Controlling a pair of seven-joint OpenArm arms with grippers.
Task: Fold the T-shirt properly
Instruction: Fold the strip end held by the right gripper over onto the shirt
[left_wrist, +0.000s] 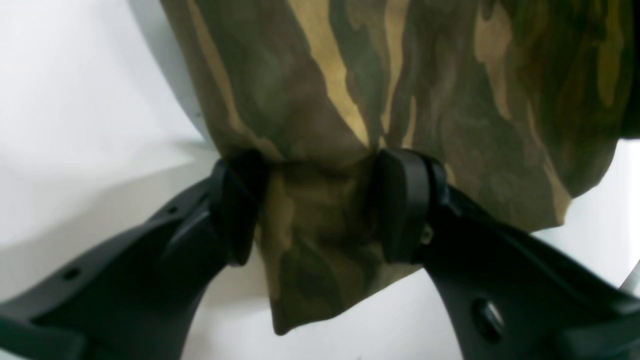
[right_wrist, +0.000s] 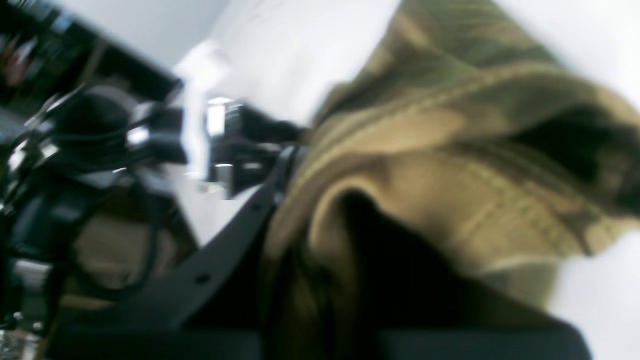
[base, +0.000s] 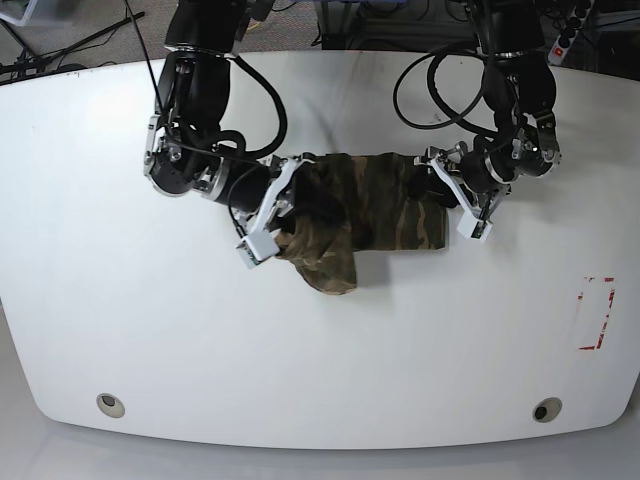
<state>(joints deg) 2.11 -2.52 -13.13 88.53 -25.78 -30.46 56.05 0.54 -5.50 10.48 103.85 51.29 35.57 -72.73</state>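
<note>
The camouflage T-shirt (base: 385, 215) lies bunched at the middle of the white table (base: 320, 370), with one flap (base: 330, 265) reaching toward the front edge. My left gripper (base: 432, 182) is at the shirt's right end. In the left wrist view its black pads (left_wrist: 405, 205) press a gathered fold of the T-shirt (left_wrist: 400, 75) from both sides. My right gripper (base: 293, 197) is at the shirt's left end. The right wrist view is blurred: the T-shirt (right_wrist: 450, 150) is pinched between the two black fingers (right_wrist: 220, 255), and both show in part.
A red tape rectangle (base: 597, 312) marks the table's right side. Two round grommets (base: 110, 404) (base: 545, 409) sit near the front edge. Black cables (base: 430, 90) loop from both arms over the back of the table.
</note>
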